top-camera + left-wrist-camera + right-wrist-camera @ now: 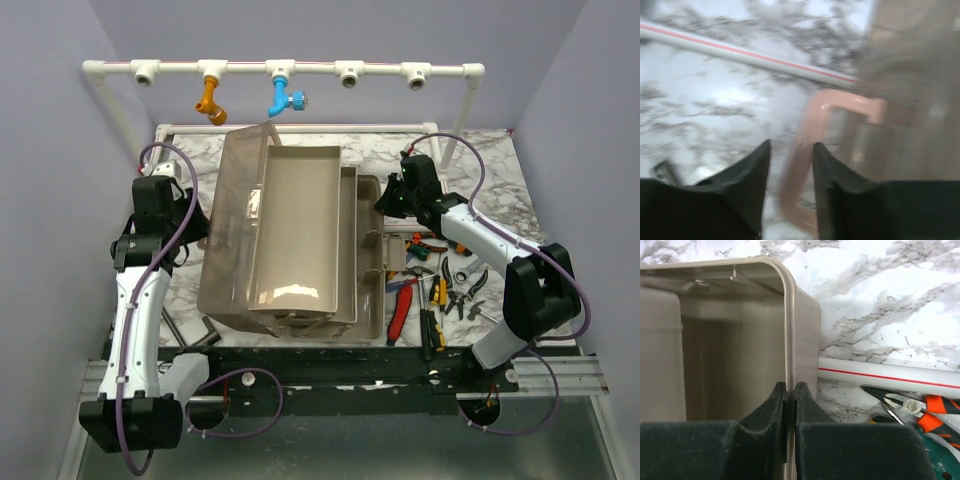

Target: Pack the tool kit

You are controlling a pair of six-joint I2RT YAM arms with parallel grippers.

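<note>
Currently your right gripper (790,386) is clenched on a thin beige wall at the far right corner of the toolbox (300,230). The toolbox sits mid-surface (480,180), its lid (235,215) standing open on the left side. Your left gripper (791,145) has its jaws parted beside the lid. The pink handle (845,102) shows blurred in the gap, contact unclear. Hand tools (440,295) lie loose toward the surface's near right corner.

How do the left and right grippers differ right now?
The left gripper has its jaws apart, the blurred pink handle showing in the gap, while the right gripper has its jaws pinched on the beige plastic tray's thin wall. The left gripper is beside the smoky translucent brown lid, the right gripper near the loose hand tools. Both have black jaws.
</note>
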